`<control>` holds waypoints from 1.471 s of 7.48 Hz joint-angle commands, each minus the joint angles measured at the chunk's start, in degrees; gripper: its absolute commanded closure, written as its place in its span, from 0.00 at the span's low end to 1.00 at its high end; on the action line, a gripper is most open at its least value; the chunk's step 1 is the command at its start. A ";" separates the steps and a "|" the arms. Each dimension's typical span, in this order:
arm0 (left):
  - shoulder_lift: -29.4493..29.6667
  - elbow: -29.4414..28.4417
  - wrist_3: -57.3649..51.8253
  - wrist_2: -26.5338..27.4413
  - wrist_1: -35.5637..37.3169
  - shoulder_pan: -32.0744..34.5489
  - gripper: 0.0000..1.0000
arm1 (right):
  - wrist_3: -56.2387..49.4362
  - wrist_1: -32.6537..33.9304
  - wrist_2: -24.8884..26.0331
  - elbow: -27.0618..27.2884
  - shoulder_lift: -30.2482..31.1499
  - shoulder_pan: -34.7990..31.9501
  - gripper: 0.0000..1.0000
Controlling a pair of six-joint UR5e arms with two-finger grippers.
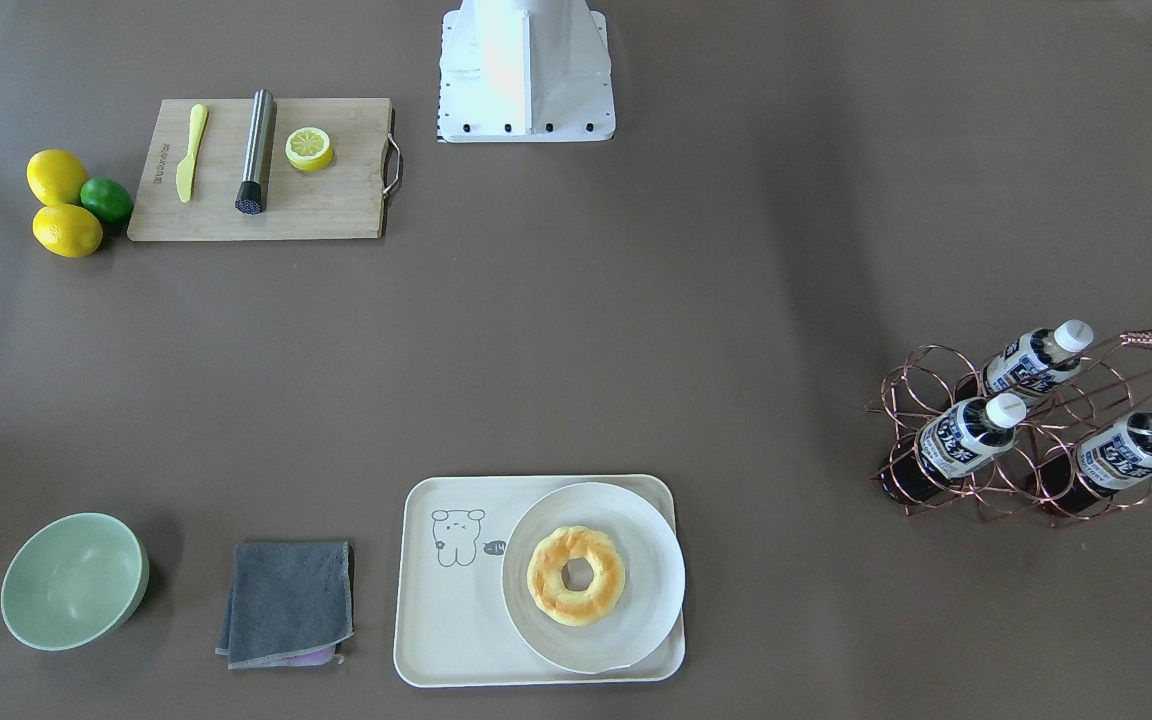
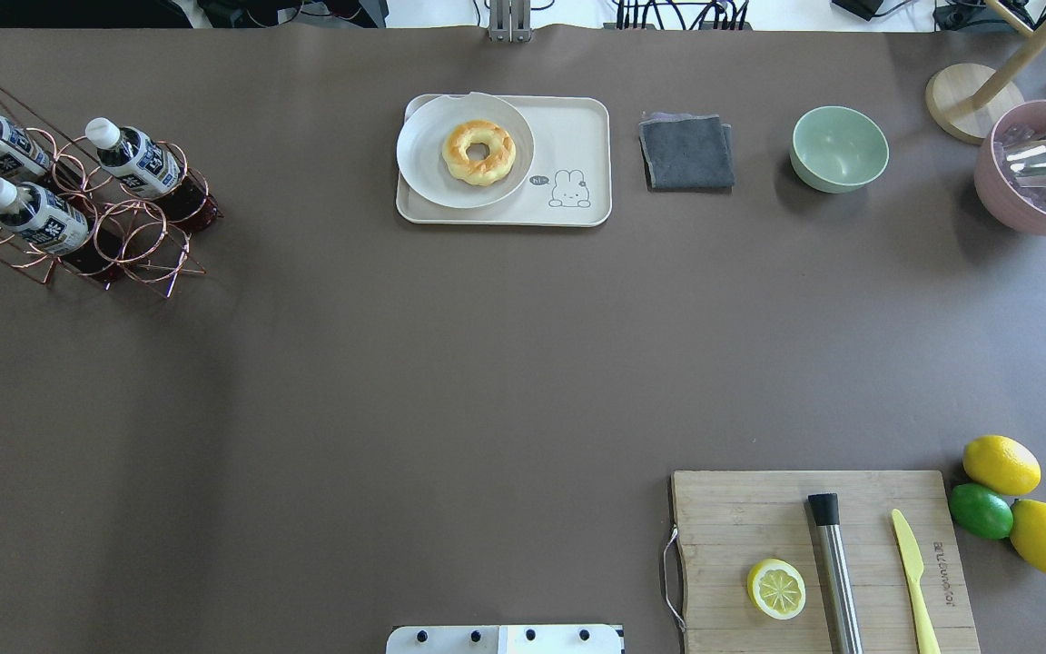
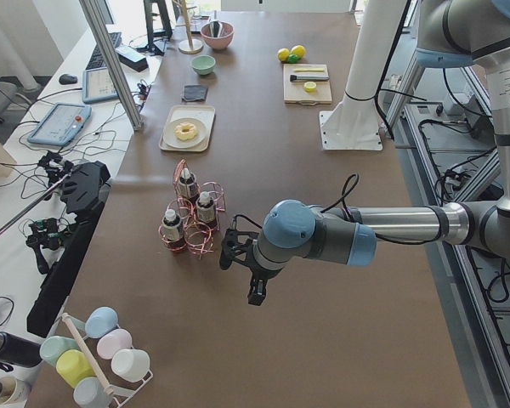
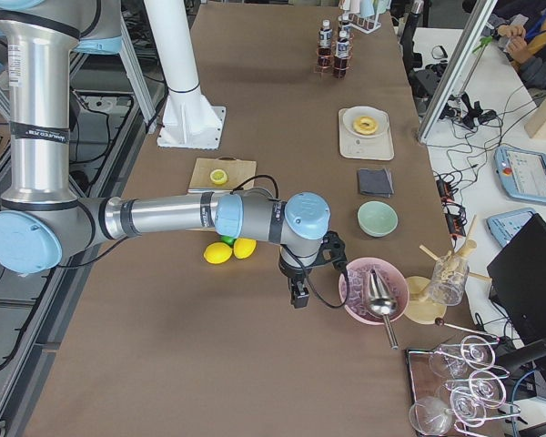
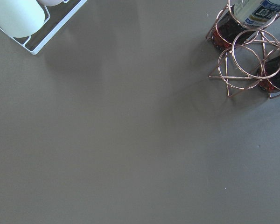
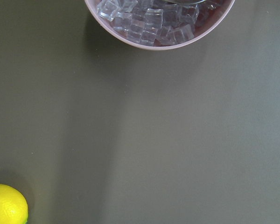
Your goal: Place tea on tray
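Note:
Three tea bottles stand in a copper wire rack (image 1: 1016,440): one (image 1: 966,437) in the middle, one (image 1: 1036,360) behind, one (image 1: 1131,450) to its side. They also show in the overhead view (image 2: 137,162). The cream tray (image 1: 446,620) carries a white plate (image 1: 636,520) with a donut (image 1: 576,575). The left gripper (image 3: 255,293) hangs over bare table near the rack; I cannot tell if it is open. The right gripper (image 4: 298,296) hangs between the lemons and the pink bowl; I cannot tell its state. The left wrist view shows the rack's corner (image 5: 252,60).
A grey cloth (image 1: 288,603) and a green bowl (image 1: 73,580) lie beside the tray. A wooden cutting board (image 1: 336,200) holds a knife, a steel tube and a lemon half. Lemons and a lime (image 1: 106,199) sit beside it. A pink bowl of ice (image 6: 154,23) stands at the table's end.

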State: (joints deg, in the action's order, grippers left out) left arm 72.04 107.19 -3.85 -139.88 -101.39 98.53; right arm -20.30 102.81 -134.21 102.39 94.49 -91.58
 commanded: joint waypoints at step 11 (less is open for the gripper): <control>-1.11 -0.58 -0.10 0.31 -3.47 -2.29 0.03 | 0.35 0.02 -1.22 -0.61 0.08 0.00 0.00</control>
State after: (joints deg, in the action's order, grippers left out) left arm 71.14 106.45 -3.92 -139.32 -104.81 96.34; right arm -20.04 102.83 -134.33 101.89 94.67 -91.58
